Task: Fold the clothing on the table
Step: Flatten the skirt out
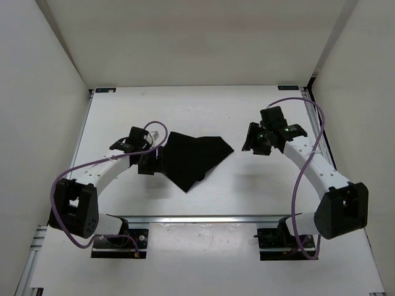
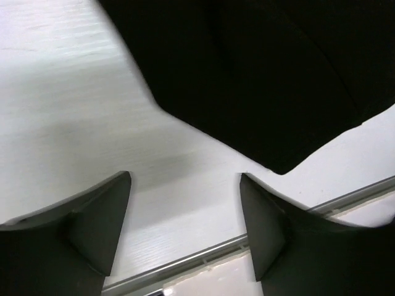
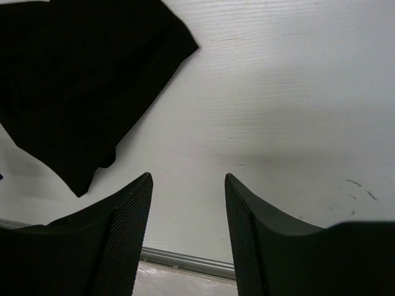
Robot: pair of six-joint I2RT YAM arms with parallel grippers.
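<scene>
The clothing point(image 1: 193, 158) is a plain black garment lying crumpled in the middle of the white table point(image 1: 203, 111). My left gripper point(image 1: 148, 161) hovers at its left edge, open and empty. In the left wrist view the clothing point(image 2: 265, 80) fills the upper right, beyond the gripper point(image 2: 185, 179), with bare table between the fingers point(image 2: 102, 213). My right gripper point(image 1: 254, 147) is open to the right of the garment, apart from it. In the right wrist view the clothing point(image 3: 80, 86) lies at upper left, and the gripper point(image 3: 188, 180) holds nothing.
An aluminium rail point(image 1: 210, 218) runs along the table's near edge, in front of both arm bases. White walls stand at the left, right and back. Purple cables loop off both arms.
</scene>
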